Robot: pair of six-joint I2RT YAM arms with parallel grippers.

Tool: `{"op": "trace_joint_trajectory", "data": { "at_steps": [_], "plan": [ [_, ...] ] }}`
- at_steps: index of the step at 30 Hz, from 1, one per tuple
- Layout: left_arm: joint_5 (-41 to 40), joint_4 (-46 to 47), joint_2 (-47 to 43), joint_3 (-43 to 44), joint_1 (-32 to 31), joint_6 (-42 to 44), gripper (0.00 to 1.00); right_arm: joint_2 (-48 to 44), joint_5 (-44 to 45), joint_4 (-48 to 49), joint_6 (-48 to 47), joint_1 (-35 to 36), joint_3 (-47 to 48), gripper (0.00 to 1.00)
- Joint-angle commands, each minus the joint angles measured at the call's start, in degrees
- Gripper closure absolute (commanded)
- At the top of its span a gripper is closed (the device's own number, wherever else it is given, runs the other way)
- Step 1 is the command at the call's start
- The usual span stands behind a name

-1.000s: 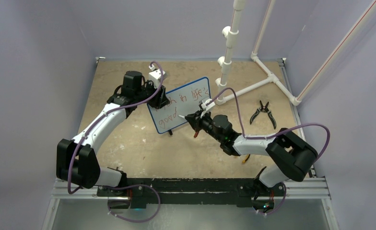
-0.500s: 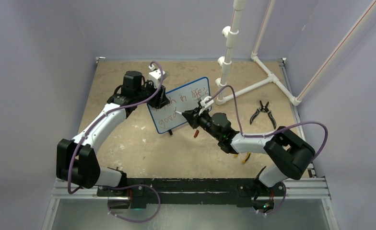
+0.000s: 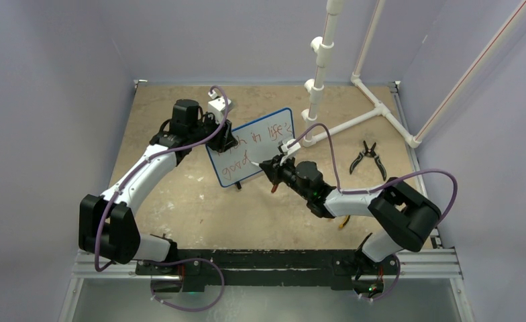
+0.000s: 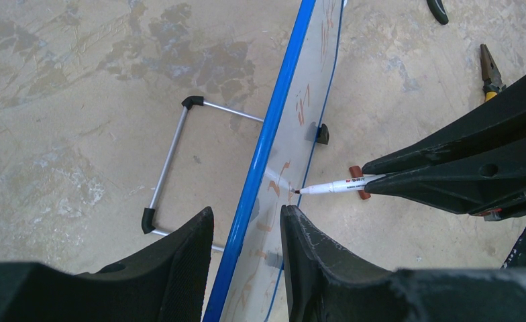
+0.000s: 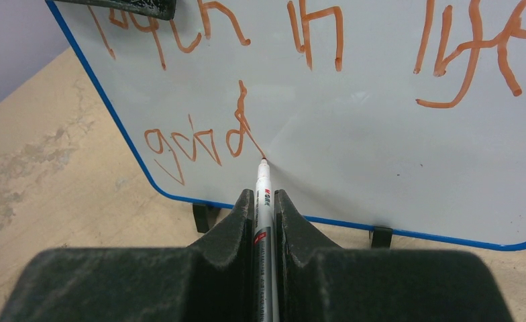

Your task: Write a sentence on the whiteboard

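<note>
The whiteboard (image 3: pixel 264 144) stands tilted at the middle of the table, blue rim and black feet showing. The sentence (image 5: pixel 314 40) is red handwriting: a top line like "Faith in life's" and, below it, "good" with a fresh slanting stroke. My left gripper (image 4: pixel 245 216) has a jaw on either side of the board's top rim near the left corner (image 4: pixel 284 87) and holds it. My right gripper (image 5: pixel 264 198) is shut on a white marker (image 5: pixel 263 178). The marker tip touches the board at the end of the second line. The marker also shows in the top view (image 3: pixel 255 163).
Black pliers (image 3: pixel 369 157) lie right of the board. A white pipe frame (image 3: pixel 354 114) stands at the back right. A red marker cap (image 3: pixel 274 188) lies on the table under the right gripper. The board's wire stand (image 4: pixel 173 147) sticks out behind it.
The marker tip went up and left on the board, then came back down to the right, leaving a new slanting stroke after "good". The left arm has not moved.
</note>
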Motion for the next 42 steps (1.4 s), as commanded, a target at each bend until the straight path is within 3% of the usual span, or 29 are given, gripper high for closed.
{"op": "trace_joint_trajectory", "data": {
  "at_steps": [1,16,42],
  "plan": [
    [1.8,1.3,-1.5,-0.5,-0.1,1.4,1.00,-0.1,2.2,0.7,0.0,0.0,0.5,1.00],
    [1.8,1.3,-1.8,-0.5,-0.1,1.4,1.00,-5.2,3.3,0.3,-1.1,0.0,0.2,1.00],
    [1.7,1.2,-2.0,-0.6,-0.1,1.4,1.00,-0.4,4.7,-0.9,-0.5,-0.1,0.8,1.00]
  ]
}}
